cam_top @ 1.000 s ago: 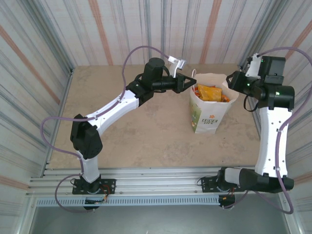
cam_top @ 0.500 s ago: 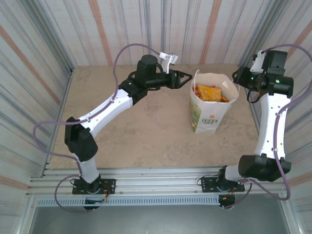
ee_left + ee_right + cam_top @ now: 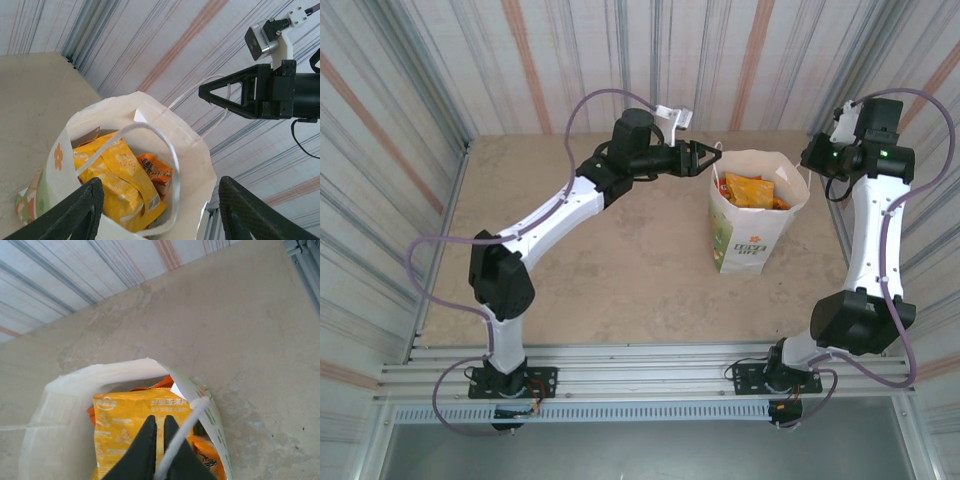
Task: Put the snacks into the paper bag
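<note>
Several orange-yellow foil snack packets (image 3: 112, 175), light and slippery I judged, filled the flimsy white paper carrier bag (image 3: 195, 165), best taken by its cord handles (image 3: 170, 150); my left gripper (image 3: 160, 181) gaped empty, my right gripper (image 3: 160, 419) was pinched shut.

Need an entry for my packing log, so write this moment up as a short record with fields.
bag: white paper bag, upright on the table, top open
snacks: yellow and orange packets inside the bag
left gripper: open, holding nothing, beside the bag's rim
right gripper: shut, over the bag's mouth
cord handle: runs along the right gripper's finger; whether it is pinched cannot be told
</note>
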{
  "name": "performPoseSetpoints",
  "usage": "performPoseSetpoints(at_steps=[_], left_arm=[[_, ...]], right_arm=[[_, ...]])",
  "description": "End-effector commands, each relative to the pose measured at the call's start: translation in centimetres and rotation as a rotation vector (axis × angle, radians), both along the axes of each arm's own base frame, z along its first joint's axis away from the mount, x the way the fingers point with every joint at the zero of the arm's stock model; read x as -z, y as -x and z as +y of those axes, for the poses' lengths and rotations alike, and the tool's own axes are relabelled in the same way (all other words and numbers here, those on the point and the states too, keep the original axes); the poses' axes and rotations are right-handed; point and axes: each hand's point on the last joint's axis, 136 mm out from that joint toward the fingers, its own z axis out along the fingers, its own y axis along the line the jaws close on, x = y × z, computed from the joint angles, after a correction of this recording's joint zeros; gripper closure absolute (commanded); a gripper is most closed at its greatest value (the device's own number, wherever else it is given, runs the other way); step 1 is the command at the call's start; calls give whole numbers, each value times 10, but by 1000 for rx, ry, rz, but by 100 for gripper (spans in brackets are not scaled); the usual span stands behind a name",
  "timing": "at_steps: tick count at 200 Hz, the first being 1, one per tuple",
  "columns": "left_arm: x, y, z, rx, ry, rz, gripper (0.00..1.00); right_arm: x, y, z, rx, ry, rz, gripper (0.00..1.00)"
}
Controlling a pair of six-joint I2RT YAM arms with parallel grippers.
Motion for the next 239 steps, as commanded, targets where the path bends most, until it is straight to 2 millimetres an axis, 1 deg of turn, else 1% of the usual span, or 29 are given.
performPoseSetpoints(at_steps=[1,22,40,48,70,78,90,106,138,167,188,210,219,230,239], left_arm=[[-6,4,-12,41,18,1,38],[-10,5,-20,62,29,-9,42],[-8,2,-22,53,25,-14,52],[-6,0,-21,47,21,-15,60],[-8,1,-19,58,16,-24,92],[-10,1,-16,55,13,-24,100],[-15,2,-9,39,3,-37,100],[-22,3,6,-5,-32,-61,100],[-33,6,47,-91,-127,-111,100],[-43,10,88,-145,-164,-124,100],[-44,14,118,-192,-199,-136,100],[-39,19,148,-232,-228,-128,100],[-35,21,161,-252,-241,-121,100],[-25,22,176,-277,-261,-109,100],[-19,24,188,-297,-272,-99,100]], right_arm=[[-10,-2,1,-22,-1,-39,94],[-11,-1,2,-28,-4,-44,99],[-13,0,5,-39,-9,-53,100],[-17,0,6,-44,-14,-64,100],[-25,2,12,-60,-24,-84,100],[-27,3,14,-66,-27,-88,100],[-31,6,20,-79,-27,-97,100],[-38,8,30,-95,-25,-115,100],[-57,14,53,-113,-29,-171,100],[-66,16,84,-153,-54,-208,100],[-68,15,113,-196,-82,-230,100],[-66,15,147,-247,-97,-236,100],[-63,15,160,-264,-98,-237,100],[-59,15,174,-276,-99,-236,100],[-53,14,183,-283,-107,-234,100]])
